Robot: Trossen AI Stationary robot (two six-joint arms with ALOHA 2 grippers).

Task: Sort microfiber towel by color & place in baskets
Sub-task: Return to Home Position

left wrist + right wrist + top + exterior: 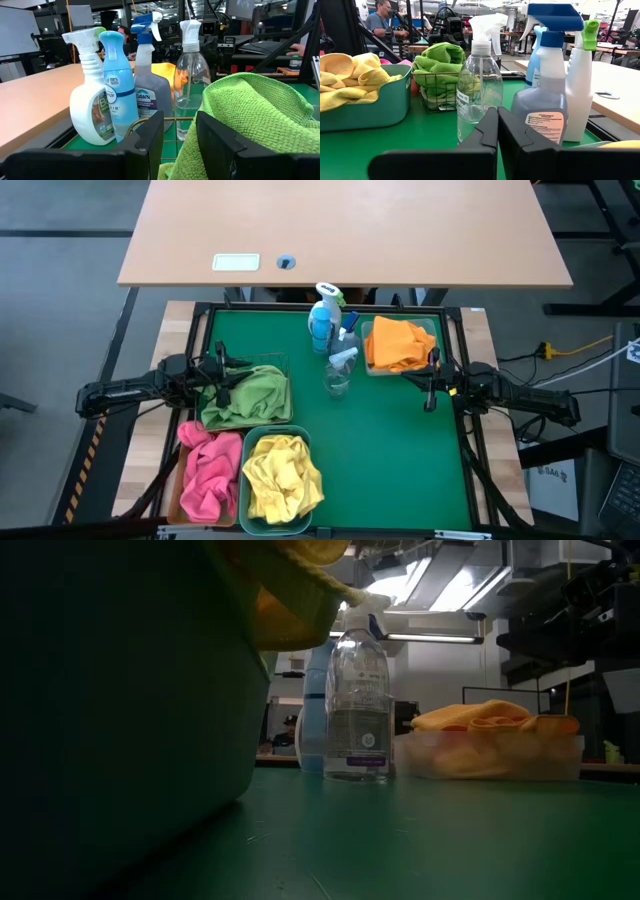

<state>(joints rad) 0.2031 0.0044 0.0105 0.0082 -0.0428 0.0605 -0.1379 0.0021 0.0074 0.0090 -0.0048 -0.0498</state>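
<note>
Four towels lie in four baskets on the green tray point(400, 450). A green towel point(248, 392) fills the wire-mesh basket point(436, 96). The amber-tan basket point(178, 480) holds a pink towel point(212, 472), the teal basket point(250, 515) a yellow towel point(284, 478), and the clear basket point(500, 760) an orange towel point(396, 344). My left gripper point(224, 378) stands open and level at the wire basket's left edge, with nothing between its fingers point(150, 142). At the tray's right, beside the clear basket, my right gripper point(431, 386) is shut and empty.
Several spray bottles point(330, 330) stand at the tray's far middle, between the wire-mesh and clear baskets. A tan table point(340, 230) lies beyond the tray. A person point(382, 20) stands in the room behind. Bare green tray lies at the near right.
</note>
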